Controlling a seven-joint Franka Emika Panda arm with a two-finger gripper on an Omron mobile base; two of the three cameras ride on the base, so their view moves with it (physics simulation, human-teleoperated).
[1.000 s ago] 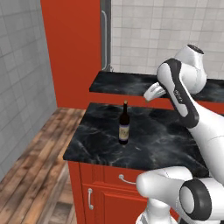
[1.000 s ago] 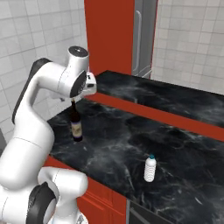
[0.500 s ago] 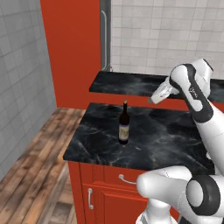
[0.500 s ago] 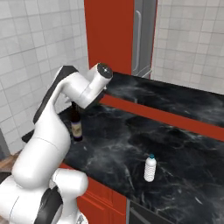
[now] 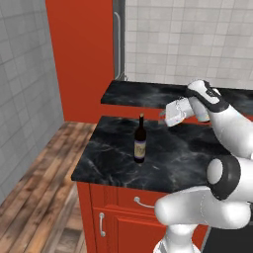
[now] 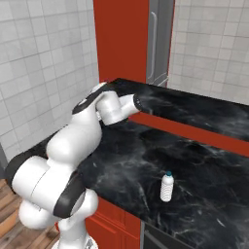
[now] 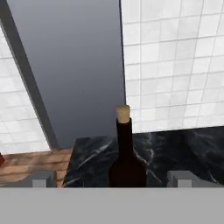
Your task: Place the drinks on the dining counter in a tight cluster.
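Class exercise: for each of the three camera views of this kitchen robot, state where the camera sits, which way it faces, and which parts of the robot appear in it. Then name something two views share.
Left base view: behind the arm to its left, facing forward and down at the wine bottle on the lower worktop; arm and gripper show.
Right base view: behind to its right, over the water bottle; arm shows.
Hand view: on the hand, facing the wine bottle between open fingertips.
Shared: left base and hand views both show the wine bottle.

A low black-marble worktop (image 5: 188, 163) carries an upright wine bottle (image 5: 140, 140) near its left end and a small water bottle (image 6: 167, 186) well apart.
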